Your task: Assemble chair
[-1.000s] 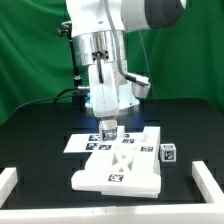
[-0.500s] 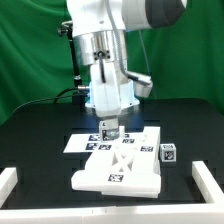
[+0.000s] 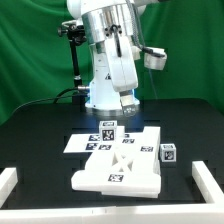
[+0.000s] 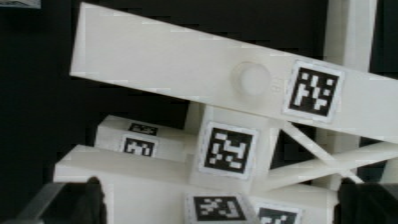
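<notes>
The chair (image 3: pixel 125 172) is a white blocky structure lying flat at the middle of the black table, with an X-braced panel and several square tags. A small tagged block (image 3: pixel 108 130) stands upright at its far edge. My gripper (image 3: pixel 124 106) hangs open just above that block and a little toward the exterior view's right, touching nothing. In the wrist view a wide white slab (image 4: pixel 178 60) and a tagged post (image 4: pixel 228 148) fill the picture. My dark fingers (image 4: pixel 75 205) stand wide apart on either side of my gripper (image 4: pixel 222 212), with the small tagged block and the chair below them.
A loose tagged cube (image 3: pixel 168 152) sits at the exterior view's right of the chair. The marker board (image 3: pixel 78 143) lies behind the chair on the left. White rails (image 3: pixel 10 180) bound the table's front corners. A green curtain stands behind.
My gripper has let go of the upright block, risen off it and shifted slightly toward the exterior view's right. The block and chair stay where they were.
</notes>
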Controlling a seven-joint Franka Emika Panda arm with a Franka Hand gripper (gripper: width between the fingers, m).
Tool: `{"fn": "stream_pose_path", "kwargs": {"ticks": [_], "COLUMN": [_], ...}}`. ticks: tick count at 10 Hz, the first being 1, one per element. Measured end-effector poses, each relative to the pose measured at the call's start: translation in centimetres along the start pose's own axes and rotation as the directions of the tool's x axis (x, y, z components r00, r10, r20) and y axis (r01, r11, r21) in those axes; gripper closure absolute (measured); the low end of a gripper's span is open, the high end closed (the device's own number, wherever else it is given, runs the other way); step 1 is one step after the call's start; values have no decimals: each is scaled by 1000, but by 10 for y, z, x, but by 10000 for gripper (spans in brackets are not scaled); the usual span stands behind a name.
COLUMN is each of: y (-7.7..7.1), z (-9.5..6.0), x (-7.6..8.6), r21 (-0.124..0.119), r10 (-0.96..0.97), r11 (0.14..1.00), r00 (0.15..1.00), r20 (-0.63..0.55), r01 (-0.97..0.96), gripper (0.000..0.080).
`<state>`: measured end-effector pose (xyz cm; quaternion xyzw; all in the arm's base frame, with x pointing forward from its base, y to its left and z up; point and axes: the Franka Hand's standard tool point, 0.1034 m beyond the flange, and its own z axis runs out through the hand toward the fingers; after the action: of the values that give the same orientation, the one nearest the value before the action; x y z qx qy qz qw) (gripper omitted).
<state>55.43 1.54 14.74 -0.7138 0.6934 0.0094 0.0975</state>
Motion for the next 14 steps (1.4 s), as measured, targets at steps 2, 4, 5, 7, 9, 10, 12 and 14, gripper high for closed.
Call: {"fn": "stream_pose_path", "kwargs": {"ticks": [2,4,5,7,9,10,12,14], "y": [6,23,28,29,29,31,73,109], "z": [-4,-14,-17,-18,-18,-16,15,43], "x": [-23,-55,-65,-68,-67,-68,-79,-99], "r21": [-28,-46,-65,-65,-62,-63,-84,-134], "r10": [-76,-151,-247,-423,-565,-617,-719,-836], "r11": [997,987,966,903,822,784,689,546], "r00": [997,988,969,906,824,786,693,549], "r20": [1,30,26,27,37,42,43,-17], "r01": [76,152,249,424,566,618,720,827], "gripper": [151,151,151,151,151,151,151,151]}}
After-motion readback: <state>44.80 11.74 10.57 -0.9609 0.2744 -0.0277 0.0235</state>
